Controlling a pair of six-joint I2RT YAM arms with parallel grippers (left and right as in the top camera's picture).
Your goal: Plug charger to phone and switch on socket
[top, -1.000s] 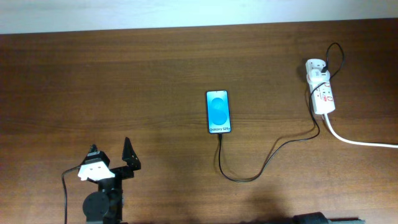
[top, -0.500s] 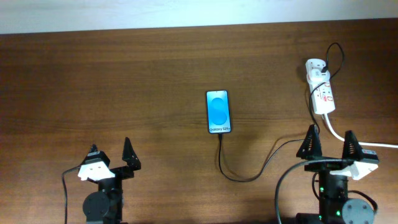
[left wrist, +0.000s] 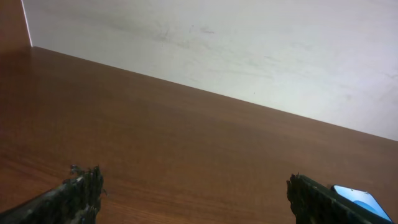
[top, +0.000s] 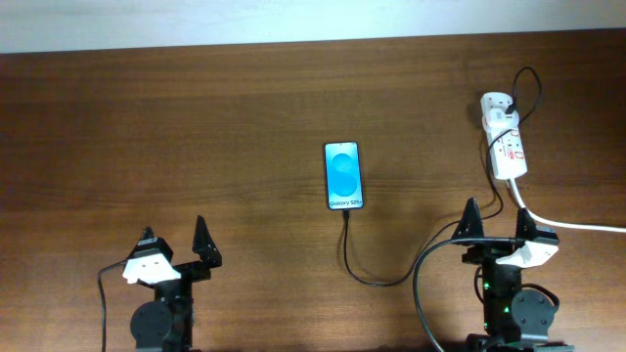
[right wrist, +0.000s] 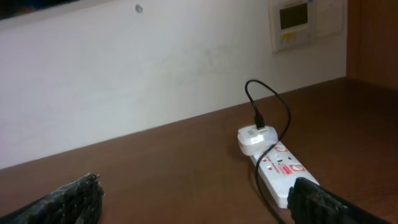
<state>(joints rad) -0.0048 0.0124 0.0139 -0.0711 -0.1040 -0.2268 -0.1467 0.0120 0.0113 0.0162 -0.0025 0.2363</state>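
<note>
A dark reddish-brown wooden counter (top: 196, 127) with fine horizontal grain fills the overhead view, and its far edge meets a pale wall (top: 293, 20) that shows as a thin strip along the top. From the left wrist camera the wall is off-white and matte with faint grey scuffs (left wrist: 186, 31), and a brown upright wooden surface (left wrist: 11, 25) closes the left corner. From the right wrist camera a white control panel with a small display (right wrist: 297, 23) is mounted high on the wall, just beside another brown wooden upright (right wrist: 373, 37) at the right edge. A small dark round spot (right wrist: 138, 9) sits near the wall's top. The light is soft and even, giving the counter a dull sheen.
</note>
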